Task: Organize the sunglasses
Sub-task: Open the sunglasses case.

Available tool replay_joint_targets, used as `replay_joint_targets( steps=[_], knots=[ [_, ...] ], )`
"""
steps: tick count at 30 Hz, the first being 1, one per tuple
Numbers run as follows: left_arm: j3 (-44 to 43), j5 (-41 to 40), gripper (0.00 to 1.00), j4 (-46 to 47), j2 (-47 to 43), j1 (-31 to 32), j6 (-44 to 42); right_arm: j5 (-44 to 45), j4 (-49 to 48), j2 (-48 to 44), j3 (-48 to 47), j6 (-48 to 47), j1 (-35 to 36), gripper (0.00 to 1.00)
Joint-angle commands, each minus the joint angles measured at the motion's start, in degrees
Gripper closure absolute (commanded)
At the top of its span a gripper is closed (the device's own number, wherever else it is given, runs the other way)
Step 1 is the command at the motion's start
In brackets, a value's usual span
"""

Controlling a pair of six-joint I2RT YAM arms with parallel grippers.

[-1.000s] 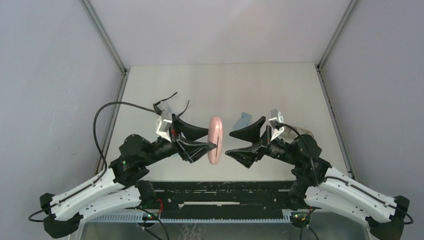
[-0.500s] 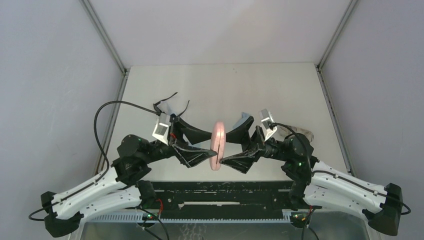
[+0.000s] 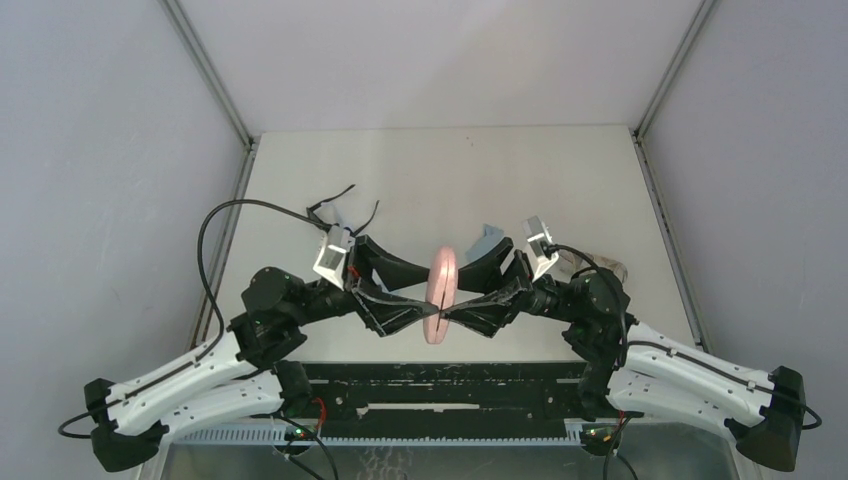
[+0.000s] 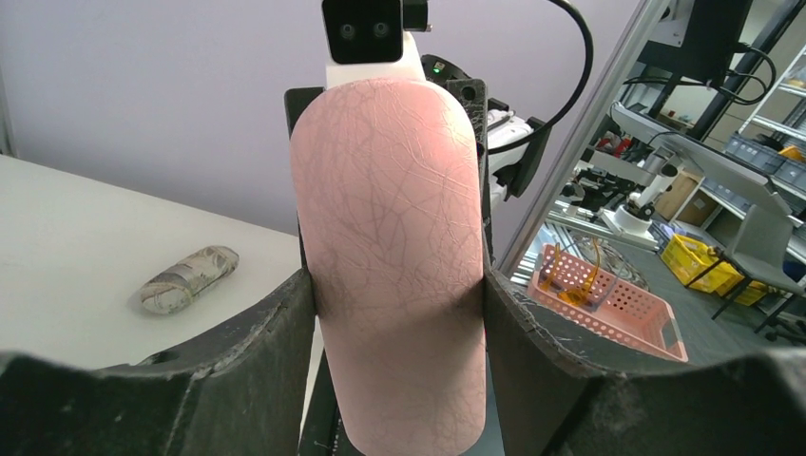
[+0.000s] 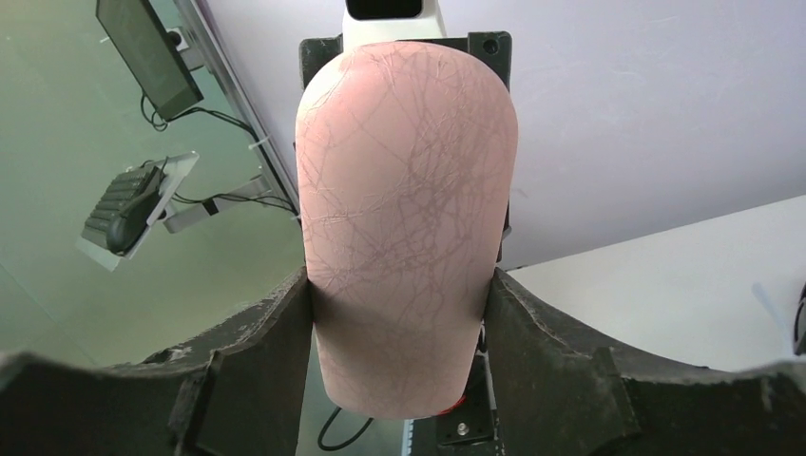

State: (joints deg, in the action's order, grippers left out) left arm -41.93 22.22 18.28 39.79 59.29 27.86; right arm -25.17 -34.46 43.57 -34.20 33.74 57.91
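Sunglasses and a small pouch are seen at either side of the table (image 3: 450, 170): the black-framed pair (image 3: 325, 208) lies just beyond the left gripper (image 4: 394, 304), with its thin arms spread, and the grey-and-white patterned pouch lies on the tabletop out to the right. Neither is touched. At the middle a pink case (image 3: 441, 285) is held on edge and gripped from opposite sides. The left gripper's fingers are pressed against its flanks, and the right gripper (image 5: 399, 304) is clamped on it likewise. A light-blue cloth (image 3: 487, 240) is seen just behind the right gripper.

White-shelled arms (image 3: 185, 383), black fingers (image 3: 398, 267)
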Motion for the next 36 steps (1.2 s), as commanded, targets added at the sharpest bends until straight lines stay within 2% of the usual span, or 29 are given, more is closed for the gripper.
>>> replay_joint_targets(
  steps=[1,8,12,19,22,26,31,32,33,34,36],
  knots=[
    [-0.2,-3.0,1.0,0.9,-1.8,0.1,-0.8,2.6,1.7,-0.6,-0.4,-0.6,0.6,0.56],
    [-3.0,-15.2,1.0,-9.2,-1.1,0.1,-4.4,15.3,17.7,-1.5,-4.7,-6.0,1.2,0.68],
    [-5.1,-21.0,1.0,-13.4,0.4,0.1,-5.6,25.3,26.5,-0.8,-7.9,-7.6,1.8,0.74],
    [-8.5,-32.1,0.99,-20.6,1.8,0.3,-6.6,34.9,33.1,1.5,-11.8,-9.8,2.6,0.84],
    [-8.5,-34.1,0.85,-21.7,1.2,0.3,-6.4,33.5,32.2,1.7,-11.9,-10.1,2.6,0.85],
    [-7.7,-32.7,0.54,-21.4,-1.0,0.3,-6.2,30.4,31.1,1.5,-11.6,-9.8,2.5,0.88],
    [-6.2,-31.7,0.31,-22.0,-4.7,0.3,-5.9,25.9,31.1,0.6,-11.5,-12.2,1.3,0.88],
    [-6.0,-31.8,0.11,-22.7,-5.5,0.4,-5.9,26.1,31.9,0.4,-11.5,-12.9,1.2,0.88],
    [-5.9,-32.1,0.04,-23.5,-6.2,0.4,-6.0,26.3,32.9,0.1,-11.5,-13.7,0.8,0.88],
    [-5.8,-32.9,0.0,-24.6,-6.9,0.4,-5.8,26.6,33.9,0.0,-11.5,-14.6,0.6,0.88],
    [-5.2,-34.8,0.0,-26.8,-8.5,0.4,-5.7,27.8,37.2,-0.1,-11.9,-16.9,-0.2,0.88]
  ],
)
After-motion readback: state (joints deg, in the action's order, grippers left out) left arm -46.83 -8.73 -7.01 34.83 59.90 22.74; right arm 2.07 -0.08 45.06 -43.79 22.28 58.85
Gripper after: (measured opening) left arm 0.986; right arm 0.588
